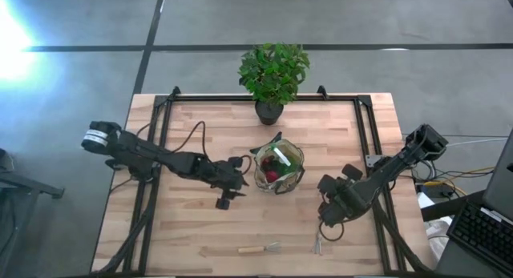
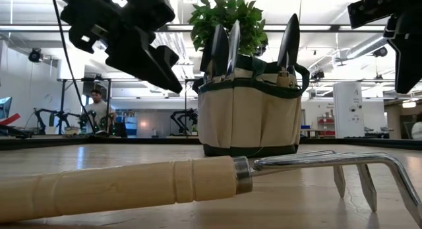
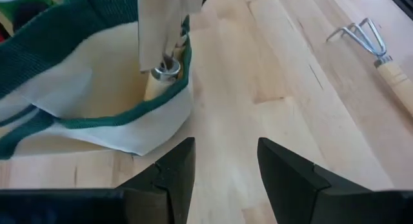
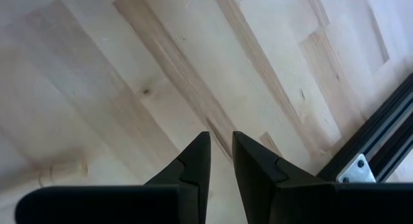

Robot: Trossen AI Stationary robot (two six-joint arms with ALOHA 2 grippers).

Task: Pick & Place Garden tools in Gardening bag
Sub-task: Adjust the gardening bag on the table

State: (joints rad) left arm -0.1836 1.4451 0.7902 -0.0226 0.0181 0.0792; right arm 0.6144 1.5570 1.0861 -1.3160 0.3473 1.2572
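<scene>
A: Start with the biggest thing. What's on the wooden table?

B: The gardening bag sits near its middle, so take that as the landmark. Just behind it, at the table's far edge, stands the potted plant.

A: And the arms?

B: The left arm reaches in from the bag's left side. Its left gripper hangs just beside the bag's left wall, fingers apart with nothing between them; the left wrist view shows bare wood in the gap between the fingers and the bag's green-trimmed rim right ahead. The right gripper is on the bag's right, a little nearer the front edge, over bare table. Its fingers stand close together with a narrow slit left, holding nothing.

A: Where are the tools?

B: Several already stand in the bag: metal blades poke up above its rim in the low view, and something red lies inside. In front of the bag, near the table's front edge, lies a wooden-handled rake, flat on the wood. Just right of that rake lies another small metal tool, below the right gripper; I cannot tell which kind.
</scene>
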